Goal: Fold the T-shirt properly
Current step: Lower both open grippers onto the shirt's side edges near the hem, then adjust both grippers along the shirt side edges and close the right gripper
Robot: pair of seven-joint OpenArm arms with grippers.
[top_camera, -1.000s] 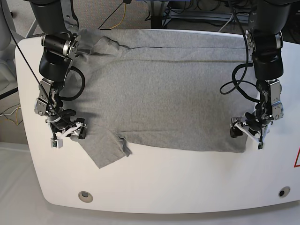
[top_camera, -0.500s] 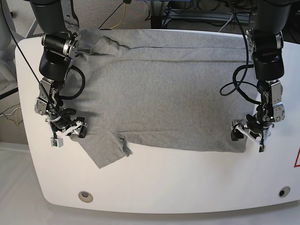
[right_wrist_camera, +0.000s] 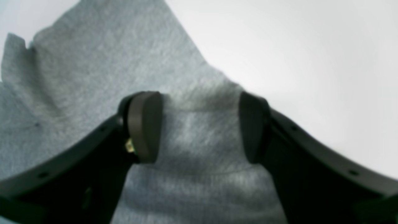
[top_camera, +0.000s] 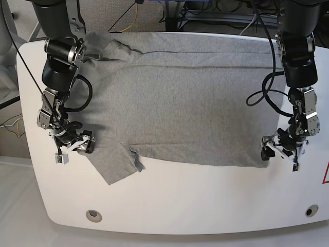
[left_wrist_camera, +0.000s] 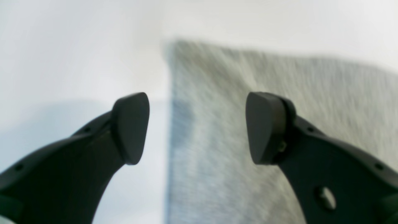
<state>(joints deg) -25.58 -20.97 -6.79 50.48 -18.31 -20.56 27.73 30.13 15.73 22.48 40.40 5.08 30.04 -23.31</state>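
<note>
The grey T-shirt (top_camera: 180,98) is spread wide across the white table (top_camera: 195,200), plain side up, no lettering showing. One sleeve (top_camera: 114,162) sticks out at an angle at the near edge, its cuff a little crumpled; the other sleeve (top_camera: 110,49) is bunched at the far edge beside the right arm. A long crease runs across the cloth near the far edge.

Around it: bare tabletop on the near side, a round hole (top_camera: 93,214) in the table near the front, and cables (top_camera: 128,15) trailing on the floor past the far edge. Nothing lies on the shirt between the two arms.

Right gripper (right_wrist_camera: 199,127) now, jaws spread wide, nothing pinched. It hangs right over the near sleeve, grey fabric filling the gap between its fingertips (right_wrist_camera: 144,124), the sleeve's edge running just past the other tip.

Left gripper (left_wrist_camera: 194,127) is also wide open and empty. It sits at the shirt's near corner (top_camera: 267,163): the cloth's straight edge passes between the tips, one over fabric, the other over bare table. Whether either touches the cloth, I cannot tell.
</note>
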